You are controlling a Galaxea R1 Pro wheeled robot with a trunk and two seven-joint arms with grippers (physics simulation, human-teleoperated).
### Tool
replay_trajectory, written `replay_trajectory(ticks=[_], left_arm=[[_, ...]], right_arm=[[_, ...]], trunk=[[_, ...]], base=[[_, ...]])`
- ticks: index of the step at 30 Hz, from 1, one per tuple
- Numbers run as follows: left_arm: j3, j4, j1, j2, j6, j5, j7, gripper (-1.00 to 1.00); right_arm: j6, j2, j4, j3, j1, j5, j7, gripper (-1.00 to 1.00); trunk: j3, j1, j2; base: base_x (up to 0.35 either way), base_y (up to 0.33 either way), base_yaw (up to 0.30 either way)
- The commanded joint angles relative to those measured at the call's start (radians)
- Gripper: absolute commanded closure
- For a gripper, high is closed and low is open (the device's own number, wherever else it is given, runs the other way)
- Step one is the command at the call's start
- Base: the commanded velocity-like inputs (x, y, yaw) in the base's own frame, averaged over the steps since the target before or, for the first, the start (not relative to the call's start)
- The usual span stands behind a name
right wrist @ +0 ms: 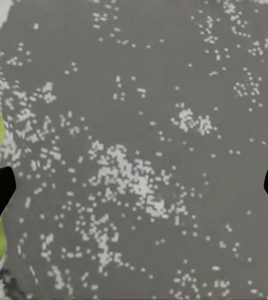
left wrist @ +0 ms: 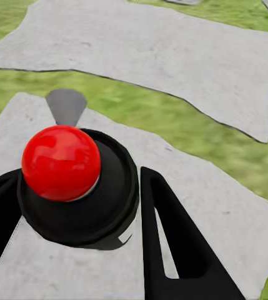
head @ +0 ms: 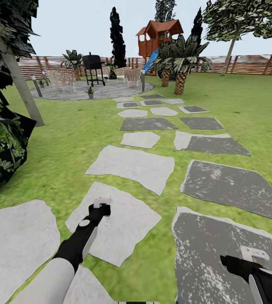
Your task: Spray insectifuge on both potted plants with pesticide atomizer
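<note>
Garden path: the right gripper (head: 238,262) is hanging wide open over the stepping stones (head: 131,166). The left gripper (head: 102,207) is flanking a red-knobbed black object (left wrist: 62,164), its grip unclear. The pesticide atomizer is that red-knobbed black object. Probably light, stiff and slick, it is calling for a mid-body hold.

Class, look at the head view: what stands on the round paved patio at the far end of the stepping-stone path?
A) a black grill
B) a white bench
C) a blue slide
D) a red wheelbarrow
A: a black grill on legs stands on the grey patio, beyond the stepping stones.
</note>
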Motion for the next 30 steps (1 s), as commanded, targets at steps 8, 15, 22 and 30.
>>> replay_trajectory(ticks=[8,15,22,30], left_arm=[[-0.001,-0.001,0.000,-0.001,0.001,0.001,0.000,1.00],[-0.001,-0.001,0.000,-0.002,0.001,0.001,0.000,1.00],[-0.001,-0.001,0.000,-0.002,0.001,0.001,0.000,1.00],[-0.001,-0.001,0.000,-0.005,0.001,0.001,0.000,1.00]], right_arm=[[0.004,0.005,-0.001,0.003,0.000,0.000,0.002,-1.00],[0.003,0.004,-0.001,0.005,0.000,0.000,0.002,-1.00],[0.003,-0.001,-0.001,0.000,0.000,0.000,0.003,-1.00],[0.003,-0.002,-0.001,0.000,0.000,0.000,0.003,-1.00]], trunk=[[0.000,0.000,0.000],[0.004,0.000,0.000],[0.005,0.000,0.000],[0.005,0.000,0.000]], base=[[0.326,0.000,0.018],[0.326,0.000,0.172],[0.326,0.000,0.037],[0.326,0.000,0.001]])
